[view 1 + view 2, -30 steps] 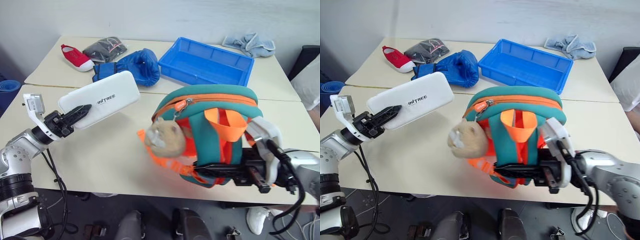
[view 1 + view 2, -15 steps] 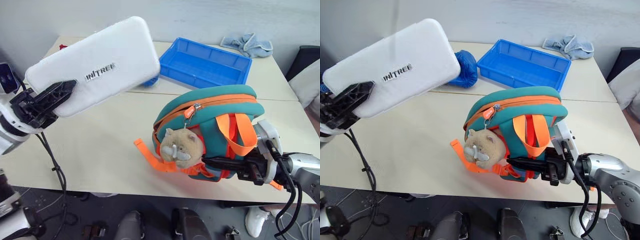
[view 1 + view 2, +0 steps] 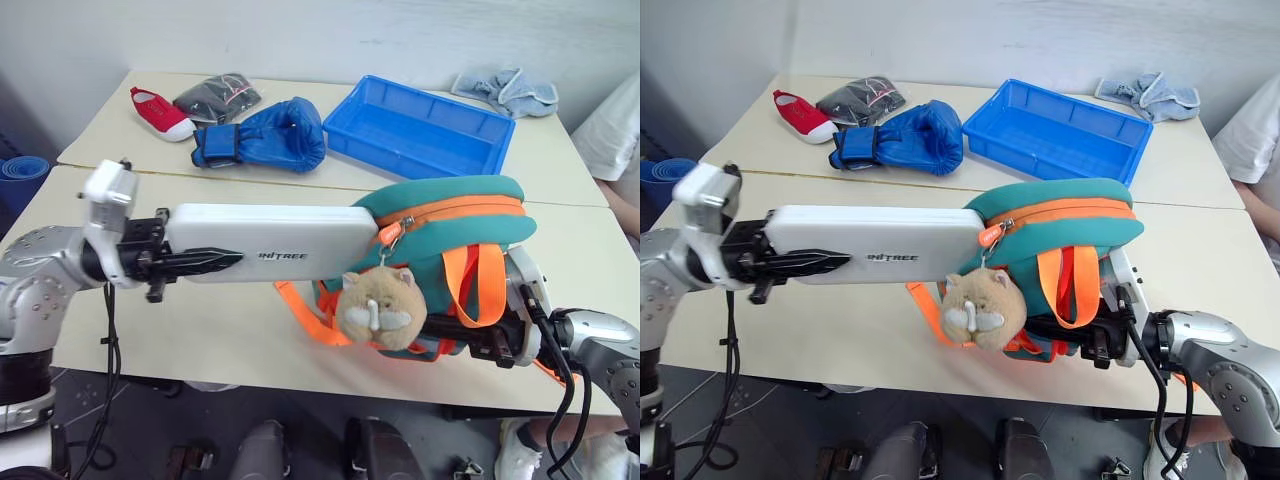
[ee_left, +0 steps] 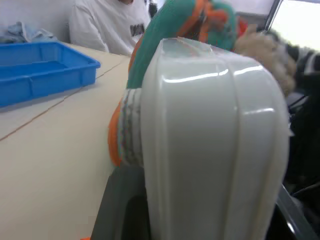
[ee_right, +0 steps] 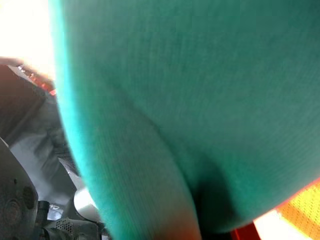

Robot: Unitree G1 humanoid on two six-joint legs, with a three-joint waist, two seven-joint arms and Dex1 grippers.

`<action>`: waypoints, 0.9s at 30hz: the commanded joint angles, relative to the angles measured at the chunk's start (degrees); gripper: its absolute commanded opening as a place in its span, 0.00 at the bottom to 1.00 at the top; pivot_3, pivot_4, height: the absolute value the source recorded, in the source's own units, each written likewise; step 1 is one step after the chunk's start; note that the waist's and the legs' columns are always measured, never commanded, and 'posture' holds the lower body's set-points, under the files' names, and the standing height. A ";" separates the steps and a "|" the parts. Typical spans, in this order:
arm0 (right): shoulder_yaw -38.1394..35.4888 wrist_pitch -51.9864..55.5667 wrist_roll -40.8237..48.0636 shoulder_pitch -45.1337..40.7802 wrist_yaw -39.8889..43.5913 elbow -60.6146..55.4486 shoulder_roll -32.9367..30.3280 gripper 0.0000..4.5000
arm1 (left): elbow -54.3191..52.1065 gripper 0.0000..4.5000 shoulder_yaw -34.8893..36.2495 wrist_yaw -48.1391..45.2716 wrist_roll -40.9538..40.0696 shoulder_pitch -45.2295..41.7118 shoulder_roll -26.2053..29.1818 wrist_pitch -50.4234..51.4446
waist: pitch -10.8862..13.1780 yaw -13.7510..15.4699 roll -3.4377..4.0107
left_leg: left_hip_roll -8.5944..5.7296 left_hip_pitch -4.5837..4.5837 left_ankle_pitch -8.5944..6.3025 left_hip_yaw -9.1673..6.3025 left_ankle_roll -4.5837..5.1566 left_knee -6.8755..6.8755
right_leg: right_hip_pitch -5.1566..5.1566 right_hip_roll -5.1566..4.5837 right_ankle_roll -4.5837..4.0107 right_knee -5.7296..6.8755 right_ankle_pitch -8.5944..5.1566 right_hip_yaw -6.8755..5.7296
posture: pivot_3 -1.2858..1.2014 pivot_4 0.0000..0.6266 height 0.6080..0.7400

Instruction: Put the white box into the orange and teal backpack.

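Backpack [image 3: 440, 215] sits upright at the near edge of the table [image 3: 200, 330], my right claw [image 3: 1080, 340] clamped shut on its lower strap region from the right side. Box [image 3: 265, 243] comes next: I have it level in the air, the left claw [image 3: 205, 262] closed on its near end, fingers partly apart around the case, its far end touching the backpack just beside the zip pull. I cannot tell whether the zip stands open wide enough there. The risk I see is the box's rounded corner catching on teal fabric and shoving the backpack over, or twisting in a grip at one end. The hamster charm [image 3: 376, 308] hangs below the box's tip and could snag.
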 commanded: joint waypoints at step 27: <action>5.85 -6.08 -10.17 -5.68 -14.37 -1.70 12.08 0.00 | 20.59 0.92 -10.47 -9.99 11.55 -17.98 -15.04 -10.51 | 0.01 -0.58 0.01 | 0.09 -0.14 0.13 0.13 0.13 0.42 | -0.11 0.26 0.14 0.28 0.08 0.02 | 0.52 0.24 1.00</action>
